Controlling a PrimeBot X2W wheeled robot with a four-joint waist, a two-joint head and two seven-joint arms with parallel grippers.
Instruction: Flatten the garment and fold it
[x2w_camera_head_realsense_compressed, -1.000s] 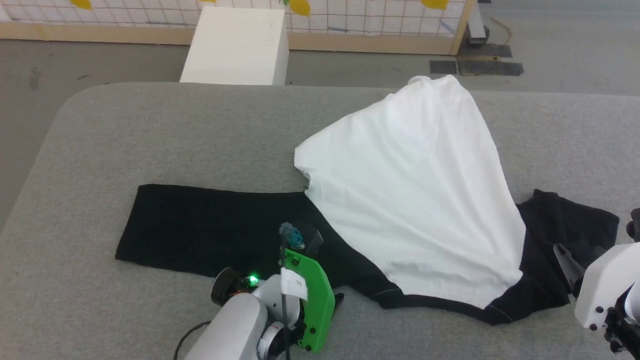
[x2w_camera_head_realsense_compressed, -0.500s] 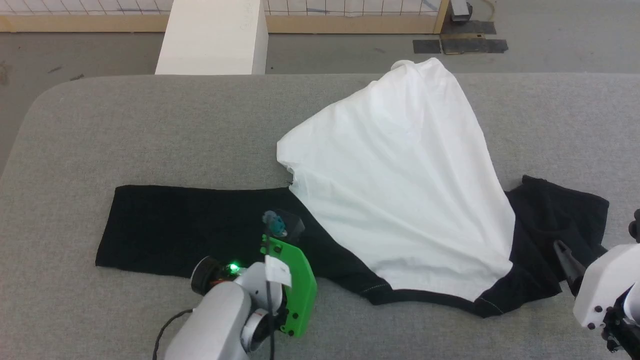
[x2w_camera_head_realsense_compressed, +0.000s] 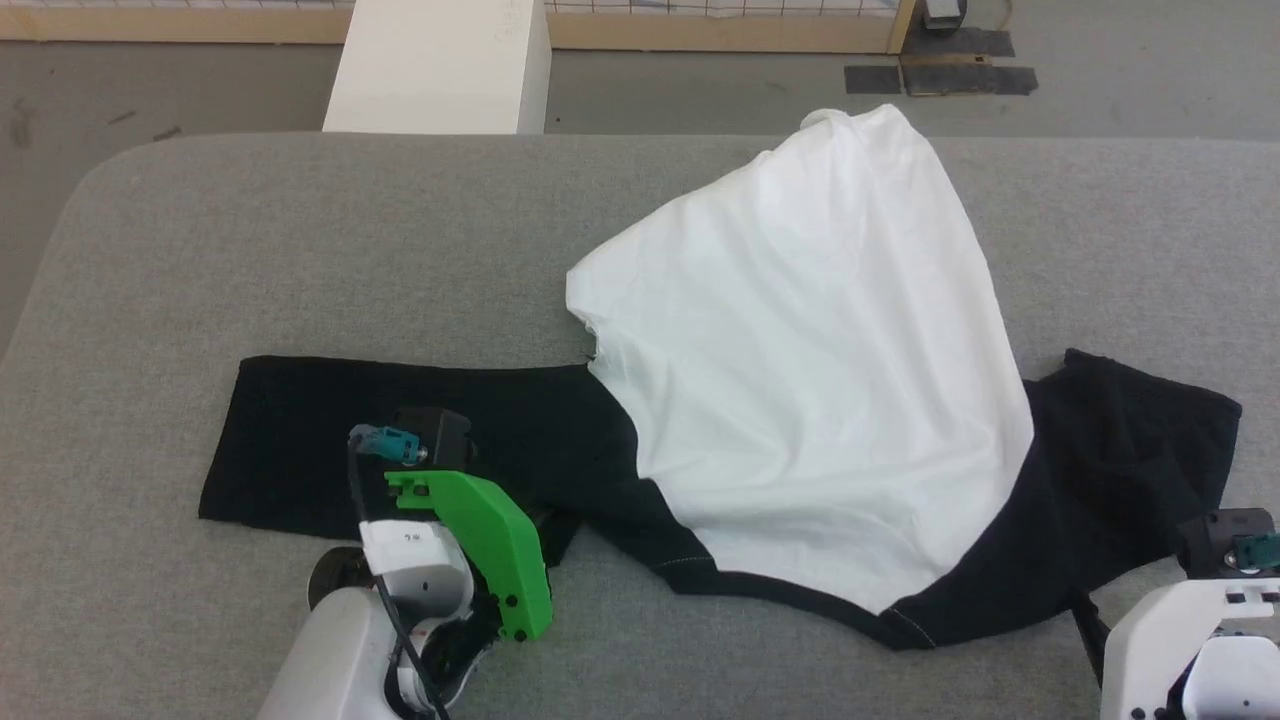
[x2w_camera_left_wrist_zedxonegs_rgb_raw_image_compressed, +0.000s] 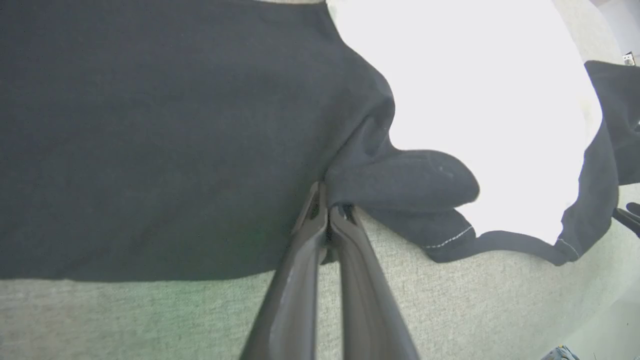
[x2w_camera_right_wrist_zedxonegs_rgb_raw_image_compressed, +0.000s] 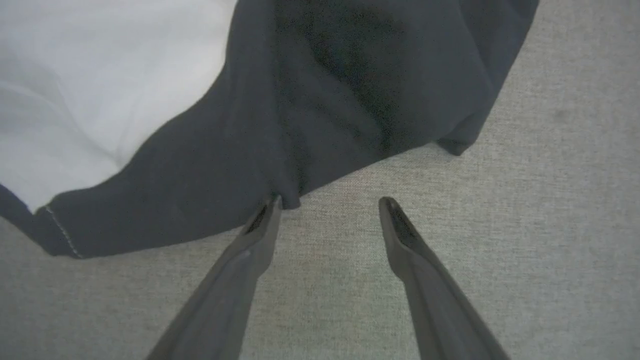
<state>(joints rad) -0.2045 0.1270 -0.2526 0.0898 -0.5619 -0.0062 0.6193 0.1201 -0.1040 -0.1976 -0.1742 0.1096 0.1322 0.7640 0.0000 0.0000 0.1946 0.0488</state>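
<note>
The garment (x2w_camera_head_realsense_compressed: 800, 340) lies on the grey padded table (x2w_camera_head_realsense_compressed: 300, 230), its white body bunched into a cone toward the far edge. One black sleeve (x2w_camera_head_realsense_compressed: 320, 440) stretches flat to the left and the other (x2w_camera_head_realsense_compressed: 1130, 450) is crumpled at the right. My left gripper (x2w_camera_left_wrist_zedxonegs_rgb_raw_image_compressed: 327, 212) is shut on a raised fold of black fabric (x2w_camera_left_wrist_zedxonegs_rgb_raw_image_compressed: 400, 180) at the near edge, where that sleeve meets the body. The right gripper (x2w_camera_right_wrist_zedxonegs_rgb_raw_image_compressed: 330, 202) stands open just off the right sleeve's (x2w_camera_right_wrist_zedxonegs_rgb_raw_image_compressed: 350, 90) near edge, one fingertip (x2w_camera_right_wrist_zedxonegs_rgb_raw_image_compressed: 272, 205) touching the hem, nothing between the fingers.
A white box (x2w_camera_head_realsense_compressed: 440, 65) stands on the floor beyond the table's far edge. A wooden frame base (x2w_camera_head_realsense_compressed: 720, 30) runs along the back. Bare grey table surface lies left of and behind the garment and along the near edge.
My left gripper has closed on the black fabric, and its wrist has swung to the left. The right wrist has dropped lower in the head view. The camera has shifted slightly.
</note>
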